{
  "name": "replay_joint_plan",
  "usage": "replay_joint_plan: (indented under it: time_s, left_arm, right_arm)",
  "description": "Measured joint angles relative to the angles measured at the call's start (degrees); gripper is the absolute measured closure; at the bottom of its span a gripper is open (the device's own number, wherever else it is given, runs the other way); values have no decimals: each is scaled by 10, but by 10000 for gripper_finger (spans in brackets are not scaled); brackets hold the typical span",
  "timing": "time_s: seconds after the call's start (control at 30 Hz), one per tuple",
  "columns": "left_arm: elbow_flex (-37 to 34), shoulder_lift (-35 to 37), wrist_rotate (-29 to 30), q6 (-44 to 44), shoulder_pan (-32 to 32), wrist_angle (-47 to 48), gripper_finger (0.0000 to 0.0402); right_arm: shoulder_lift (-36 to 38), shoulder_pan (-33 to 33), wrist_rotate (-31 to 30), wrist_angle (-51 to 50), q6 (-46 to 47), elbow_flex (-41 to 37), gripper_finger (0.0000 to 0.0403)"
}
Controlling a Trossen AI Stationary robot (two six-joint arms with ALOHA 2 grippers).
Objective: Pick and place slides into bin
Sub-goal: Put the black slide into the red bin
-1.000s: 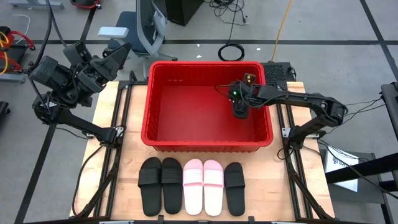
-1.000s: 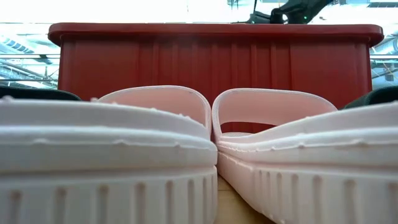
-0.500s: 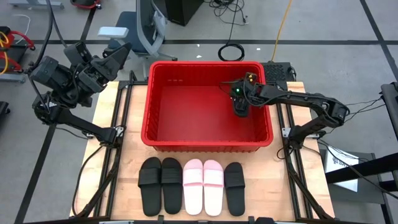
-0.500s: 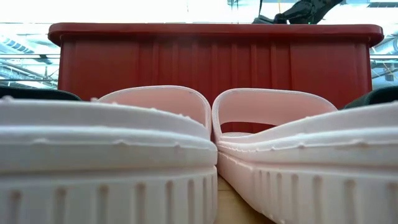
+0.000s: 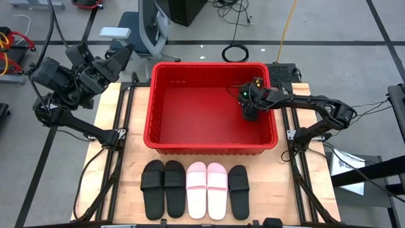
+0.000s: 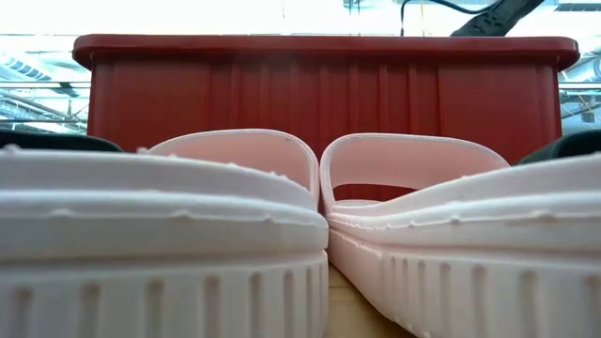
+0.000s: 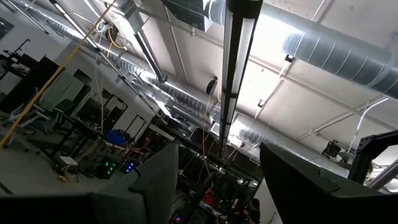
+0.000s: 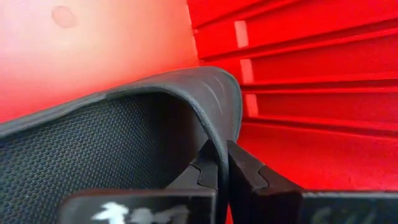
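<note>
Black rubber fills my right wrist view: one black slide (image 8: 118, 124) is pinched at its strap edge between the two fingertips (image 8: 205, 171) of my right gripper (image 5: 249, 109), which are closed on it. Behind it I see the ribbed red wall of the bin (image 8: 298, 74). From above, that gripper hangs inside the bin (image 5: 164, 136), in its right half and near the right wall, with the held slide (image 5: 248, 113) dangling below it as a small dark shape. Its long axis seems to run mostly down toward the bin floor, but I cannot tell which end is the toe.

Five more slides lie on the wooden table (image 5: 107, 164) in front of the bin, in a tight row side by side, each with its long axis running from the table's front edge toward the bin. Going from left to right: two black ones (image 5: 164, 188), the pink pair (image 5: 207, 189), and one more black one (image 5: 238, 191). In the low view the pink pair (image 6: 235, 235) sits close, with the bin's front wall (image 6: 282, 89) behind.

My left gripper (image 5: 117, 63) waits raised off the table's left far corner, pointed up at the ceiling, its fingers (image 7: 158, 186) spread apart and holding nothing.
</note>
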State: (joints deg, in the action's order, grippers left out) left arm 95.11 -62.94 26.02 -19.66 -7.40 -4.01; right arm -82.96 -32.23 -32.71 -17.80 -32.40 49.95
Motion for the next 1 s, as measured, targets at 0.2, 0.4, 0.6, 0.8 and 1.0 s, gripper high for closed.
replay_joint_plan:
  time_s: [0.2,0.4,0.6,0.8,1.0]
  left_arm:
    - [0,0,2,-1,0,0,174]
    - [0,0,4,-5,0,-1,174]
    - [0,-1,7,-5,0,-1,174]
    - [0,-1,11,-6,0,-1,174]
    - [0,-1,11,-8,0,-1,174]
  right_arm:
    - [-7,-3,26,27,-2,-25,401]
    - [-6,-19,29,43,-6,-38,400]
    - [-6,-37,28,69,-24,-39,400]
    - [-6,-45,32,74,-37,-39,399]
    - [-7,-46,55,79,-73,-39,387]
